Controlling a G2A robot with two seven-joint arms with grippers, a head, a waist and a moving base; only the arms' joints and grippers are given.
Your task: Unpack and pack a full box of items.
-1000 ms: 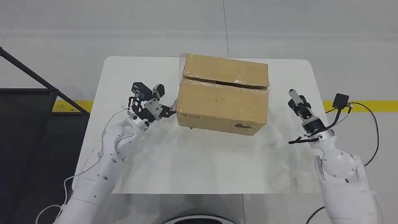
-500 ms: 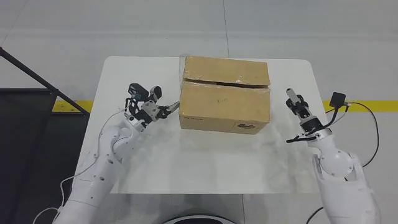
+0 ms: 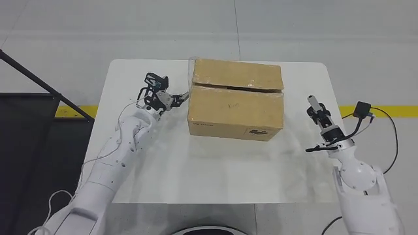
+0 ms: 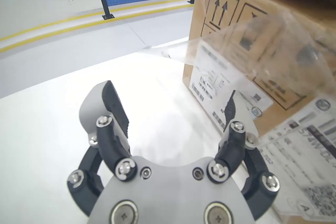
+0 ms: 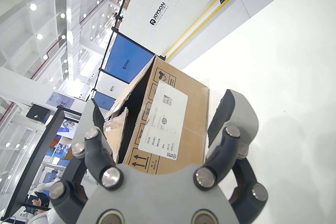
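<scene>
Left gripper [image 3: 177,98] shifted along box [image 3: 235,108] — jaws apart | right gripper [image 3: 312,101] likewise

A white table [image 3: 215,170] with rounded corners is seen on a pale grey floor [image 3: 294,19]. 1 cardboard box [image 3: 235,108] is set directly on it, toward the far edge and roughly midway across. Its 2 top flaps are folded down, with a dark seam between them. A strip of clear tape [image 4: 178,51] is seen hanging loose from 1 end of the box.
</scene>
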